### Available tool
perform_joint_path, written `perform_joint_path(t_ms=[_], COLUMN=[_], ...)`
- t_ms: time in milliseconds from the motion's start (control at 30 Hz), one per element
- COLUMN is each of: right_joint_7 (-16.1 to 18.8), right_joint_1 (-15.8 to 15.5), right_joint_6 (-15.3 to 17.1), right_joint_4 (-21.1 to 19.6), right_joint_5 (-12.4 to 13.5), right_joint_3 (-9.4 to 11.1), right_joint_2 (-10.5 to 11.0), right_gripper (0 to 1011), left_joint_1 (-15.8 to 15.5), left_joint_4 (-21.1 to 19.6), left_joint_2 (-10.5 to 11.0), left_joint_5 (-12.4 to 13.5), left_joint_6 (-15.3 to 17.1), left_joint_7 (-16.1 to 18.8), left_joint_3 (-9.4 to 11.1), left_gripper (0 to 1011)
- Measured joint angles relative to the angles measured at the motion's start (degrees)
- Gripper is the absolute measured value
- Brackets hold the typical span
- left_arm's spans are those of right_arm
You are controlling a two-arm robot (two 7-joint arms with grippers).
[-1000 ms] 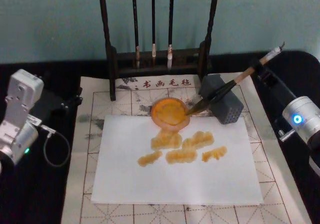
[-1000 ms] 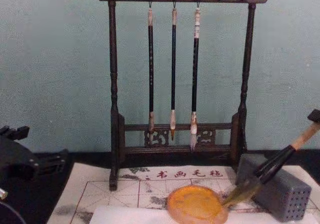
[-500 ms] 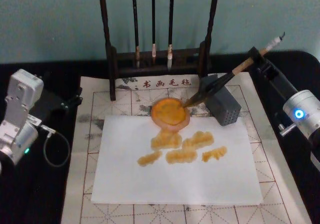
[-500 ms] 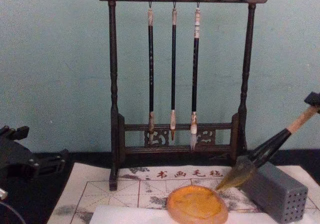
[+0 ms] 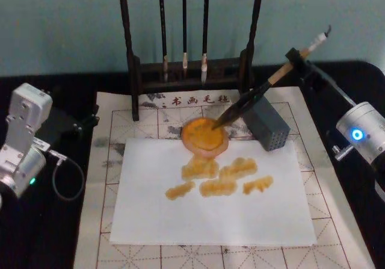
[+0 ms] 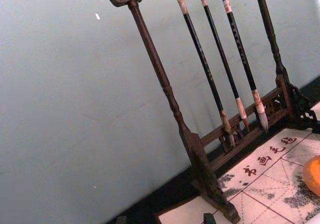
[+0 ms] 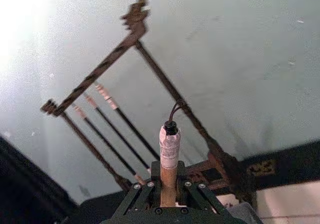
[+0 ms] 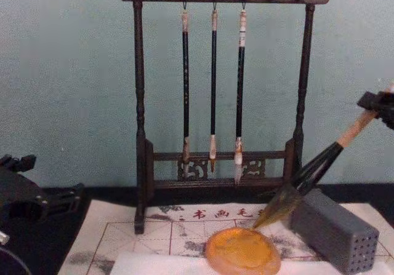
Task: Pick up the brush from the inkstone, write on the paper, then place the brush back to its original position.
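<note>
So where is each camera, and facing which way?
Head: high, looking down at paper and inkstone; left arm left, right gripper holding the brush right.
Chest: low, facing the rack; right gripper at right edge.
Left wrist: parked arm, facing the rack.
Right wrist: along the brush handle, between its fingers.
Head and chest share the inkstone.

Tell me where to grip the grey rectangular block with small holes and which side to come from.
Grip the grey rectangular block across its two long flat sides near mid-length, from above: it lies flat and those faces are parallel. The right end effector, shut on the thick bamboo-handled brush, slants it over one end of the block; probably clear that first. The left end effector is parked at left.
</note>
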Motion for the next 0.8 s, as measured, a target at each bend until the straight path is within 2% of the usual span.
perform_joint_path(t_ms=[233,367,800], right_joint_7=[4.46,6.3,13.44], right_joint_1=[0.28,-0.11,-4.17], right_joint_6=[-1.12,-1.2,-3.77], right_joint_4=[-0.86,-1.55,-5.86], right_joint_5=[-3.86,-5.12,-10.65], right_joint_3=[-1.51,-1.9,-2.32], right_joint_2=[1.6,2.55,6.9], right_gripper=[195,195,194], left_joint_1=[0.0,0.0,0.0], left_joint_4=[0.0,0.0,0.0], left_joint_2=[0.0,0.0,0.0], left_joint_5=[0.0,0.0,0.0], left_joint_6=[0.0,0.0,0.0], left_joint_7=[0.0,0.0,0.0], left_joint_3=[0.0,0.0,0.0], left_gripper=[1001,1001,1001])
